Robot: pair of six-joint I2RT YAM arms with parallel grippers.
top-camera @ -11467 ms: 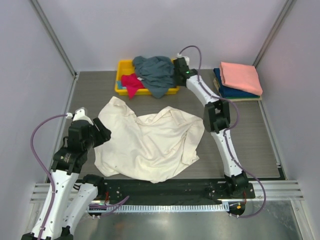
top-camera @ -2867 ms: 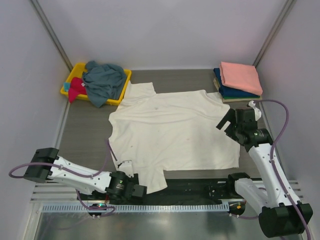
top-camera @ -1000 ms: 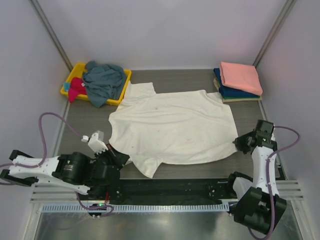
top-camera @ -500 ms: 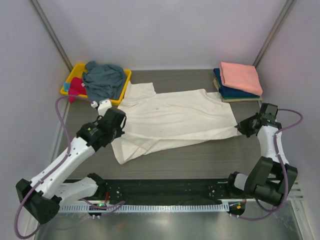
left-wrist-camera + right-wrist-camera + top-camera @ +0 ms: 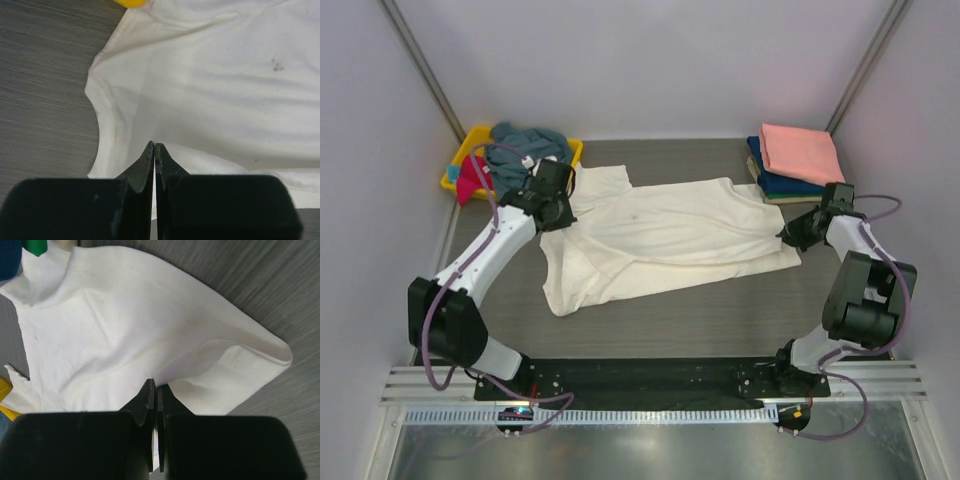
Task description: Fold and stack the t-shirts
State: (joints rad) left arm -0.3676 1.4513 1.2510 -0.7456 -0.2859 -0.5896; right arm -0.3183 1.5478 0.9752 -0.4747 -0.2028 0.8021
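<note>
Fingers, left gripper (image 5: 154, 150): pressed together, cloth sliver apparently pinched between.
Fingers, right gripper (image 5: 154, 387): together, clamped on hem fold.
Cream t-shirt (image 5: 670, 235): spread across table (image 5: 720, 300), near edge doubled over.
Handling: light, limp, crease-prone; best taken at doubled hem corners.

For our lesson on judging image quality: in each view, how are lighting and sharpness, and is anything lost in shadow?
Top external: even, soft light, no glare; the cream t-shirt is sharp, with faint fold shadows. Left wrist: the left gripper is a featureless black mass; table grain is crisp. Right wrist: the right gripper equally dark; soft shading along the shirt's folded edge.
</note>
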